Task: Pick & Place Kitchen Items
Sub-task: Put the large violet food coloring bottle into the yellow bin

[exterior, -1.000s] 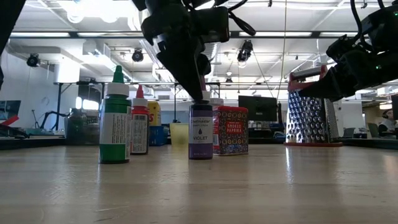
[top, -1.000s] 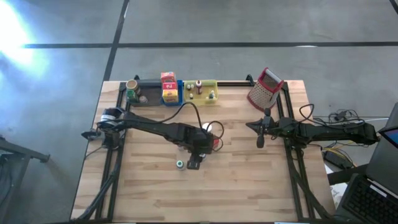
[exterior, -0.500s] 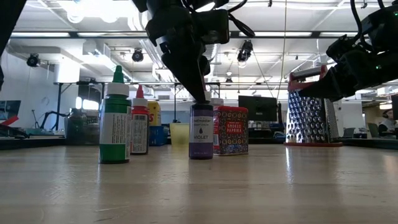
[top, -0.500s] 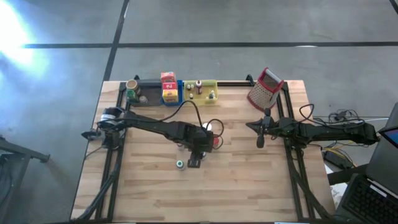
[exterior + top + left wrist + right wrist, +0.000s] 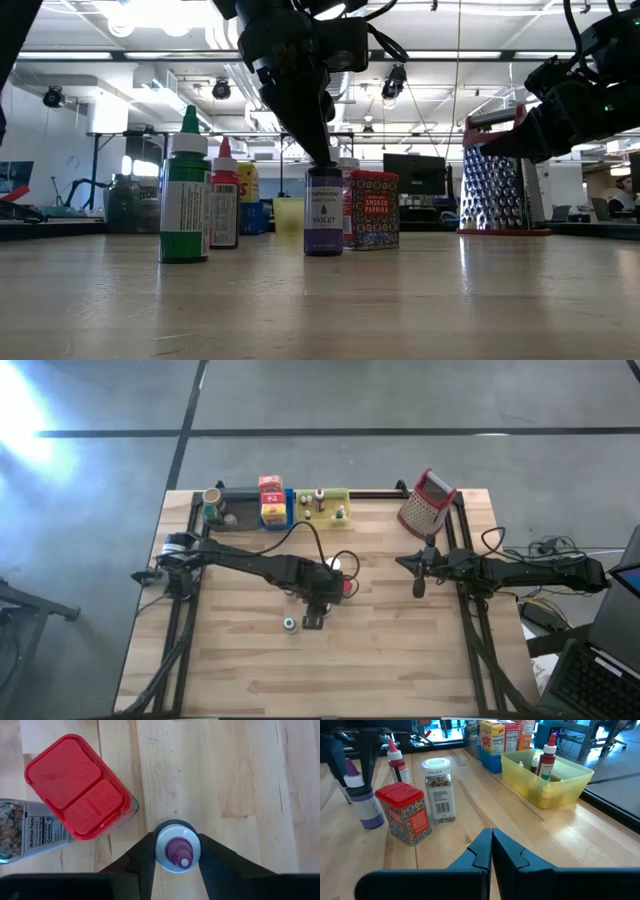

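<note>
A small violet bottle (image 5: 323,212) stands upright on the wooden table near its middle. My left gripper (image 5: 177,852) comes down on it from above and is shut on its top. Beside it stand a red tin (image 5: 75,785), a spice jar (image 5: 438,790), a green bottle (image 5: 185,195) and a red-capped bottle (image 5: 224,205). In the high view the left gripper (image 5: 313,612) hides the violet bottle. My right gripper (image 5: 418,582) is shut and holds nothing, above the table's right side, far from these things. My left gripper pinches the violet bottle's white shoulder (image 5: 160,851), just under its violet cap, between its two fingers (image 5: 145,859), one on each side. The fingers slant steeply down from above. The bottle stands upright with its base (image 5: 323,250) on the table.
At the far edge sit a grey tray (image 5: 228,510), a blue tray (image 5: 286,512) with boxes and a yellow tray (image 5: 570,777) with small bottles. A metal grater (image 5: 427,502) stands at the far right. Bare wood lies toward the near edge.
In the low view my left gripper's fingers have drawn in around the violet bottle's top and taken hold of it. The bottle has stayed standing in the same spot.
</note>
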